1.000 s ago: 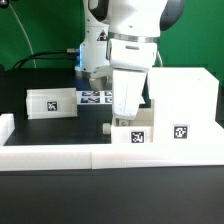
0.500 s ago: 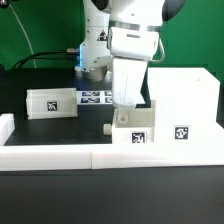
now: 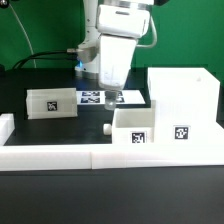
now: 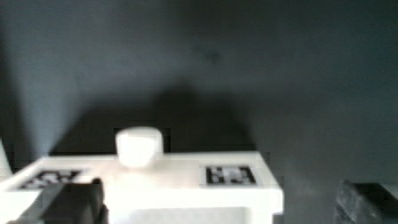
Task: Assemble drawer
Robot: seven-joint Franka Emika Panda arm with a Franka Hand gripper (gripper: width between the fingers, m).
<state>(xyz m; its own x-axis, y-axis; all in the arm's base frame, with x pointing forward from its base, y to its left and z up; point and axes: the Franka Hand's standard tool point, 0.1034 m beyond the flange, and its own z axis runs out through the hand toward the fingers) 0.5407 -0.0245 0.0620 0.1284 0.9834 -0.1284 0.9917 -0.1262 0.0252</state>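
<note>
The tall white box housing [image 3: 186, 98] stands at the exterior view's right, with a tag on its front. One small white tray [image 3: 134, 128] sits against its left side, its knob [image 3: 106, 128] pointing to the exterior view's left. In the wrist view this tray [image 4: 169, 190] and its knob [image 4: 139, 145] lie below the fingers. The second tray [image 3: 52, 102] stands apart at the left. My gripper [image 3: 110, 97] hangs above and behind the first tray, open and empty [image 4: 222, 208], touching nothing.
The marker board [image 3: 92, 97] lies flat on the black table behind the trays. A long low white rail [image 3: 100, 153] runs across the table, with a raised end [image 3: 5, 126] at the left.
My gripper has risen from down at the tray beside the housing and moved back and a little left. The tray stays where it was.
</note>
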